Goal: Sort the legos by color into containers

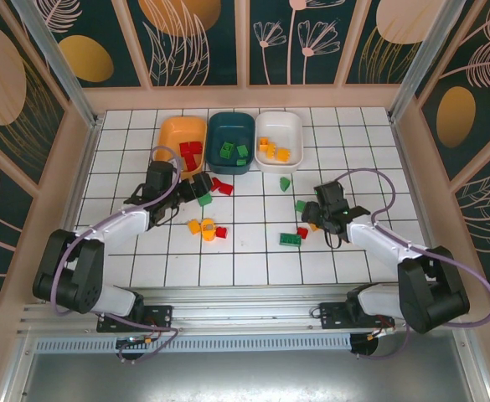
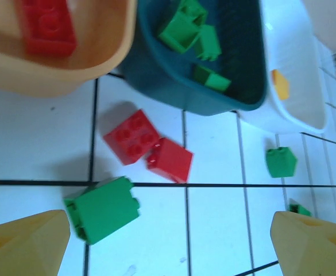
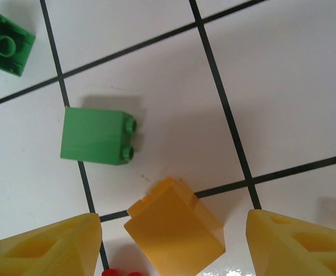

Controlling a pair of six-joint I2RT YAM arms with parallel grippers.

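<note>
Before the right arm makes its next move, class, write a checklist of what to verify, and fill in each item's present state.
1. Right gripper open: ok, jaws apart.
2. Orange brick between its fingers: ok, gaps on both sides.
3. Gripper low enough to grip: cannot tell.
4. Left gripper empty: ok, open; green brick lies on the table beside one finger.
5. One colour per tub: ok, red in orange tub, green in teal tub, orange in white tub.
6. All bricks sorted: not ok, red bricks and others lie loose on the table.
</note>
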